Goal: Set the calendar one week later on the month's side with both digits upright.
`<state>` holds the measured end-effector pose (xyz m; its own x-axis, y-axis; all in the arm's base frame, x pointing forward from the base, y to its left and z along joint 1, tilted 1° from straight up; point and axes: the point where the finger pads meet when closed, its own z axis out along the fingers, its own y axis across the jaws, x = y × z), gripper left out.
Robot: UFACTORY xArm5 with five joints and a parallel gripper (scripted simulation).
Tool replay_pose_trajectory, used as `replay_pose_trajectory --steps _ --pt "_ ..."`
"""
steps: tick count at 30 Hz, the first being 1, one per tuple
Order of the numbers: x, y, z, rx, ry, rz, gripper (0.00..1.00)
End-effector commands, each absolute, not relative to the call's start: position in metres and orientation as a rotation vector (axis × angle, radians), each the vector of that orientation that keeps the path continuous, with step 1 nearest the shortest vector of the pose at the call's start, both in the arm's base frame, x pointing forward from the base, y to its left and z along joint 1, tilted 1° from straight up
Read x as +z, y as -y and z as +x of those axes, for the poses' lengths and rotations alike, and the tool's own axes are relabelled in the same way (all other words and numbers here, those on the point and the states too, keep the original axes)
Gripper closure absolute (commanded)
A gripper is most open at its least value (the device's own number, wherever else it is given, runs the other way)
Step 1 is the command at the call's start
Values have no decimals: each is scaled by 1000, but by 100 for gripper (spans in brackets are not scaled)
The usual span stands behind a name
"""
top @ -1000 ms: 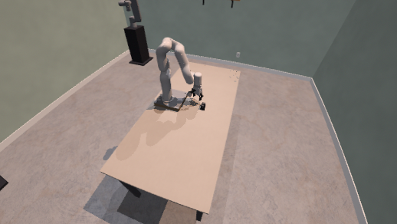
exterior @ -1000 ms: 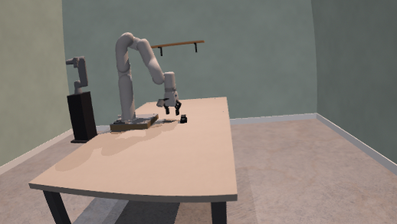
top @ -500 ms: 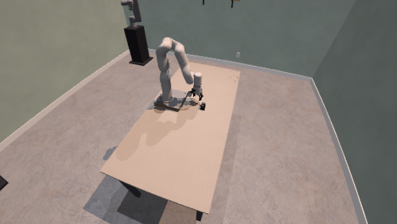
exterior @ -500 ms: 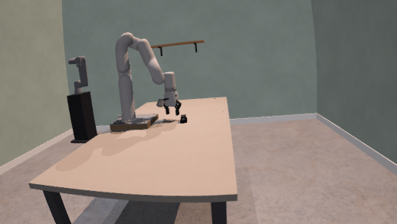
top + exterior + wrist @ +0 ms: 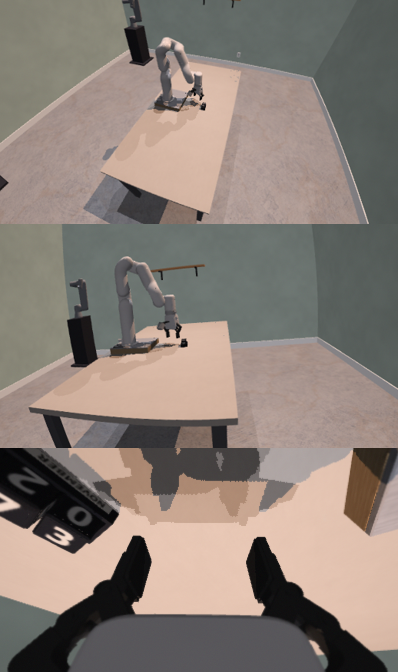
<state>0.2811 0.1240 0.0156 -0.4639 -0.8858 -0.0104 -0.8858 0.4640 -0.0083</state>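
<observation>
The small black calendar [image 5: 184,345] stands on the table, its details too small to read in the top and exterior views. In the wrist view it is at the upper left, partly cut off. Its tray wall [image 5: 75,482] bears the word NOVEMBER. Two black cubes sit side by side along it. The nearer cube [image 5: 60,537] shows a 3 on top and a 0 on its side. The other cube [image 5: 27,480] shows what looks like a 7 on top and a 2 on its side. My gripper [image 5: 201,97] [image 5: 173,337] [image 5: 198,549] is open and empty, above the table beside the calendar.
The robot's base board [image 5: 167,107] [image 5: 131,350] lies on the table, and its wooden edge [image 5: 362,490] shows at the upper right of the wrist view. The arm's shadow falls on the table [image 5: 184,153] [image 5: 173,389]. A black pedestal [image 5: 137,45] [image 5: 81,340] stands beyond the table.
</observation>
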Motion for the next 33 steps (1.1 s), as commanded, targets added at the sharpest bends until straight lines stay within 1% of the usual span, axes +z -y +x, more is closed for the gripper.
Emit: replay_pose_trajectory --steps 1,33 --pt "29 -124 282 -3 -2674 -1618 0" --pt "32 -91 273 -6 -2675 -1618 0"
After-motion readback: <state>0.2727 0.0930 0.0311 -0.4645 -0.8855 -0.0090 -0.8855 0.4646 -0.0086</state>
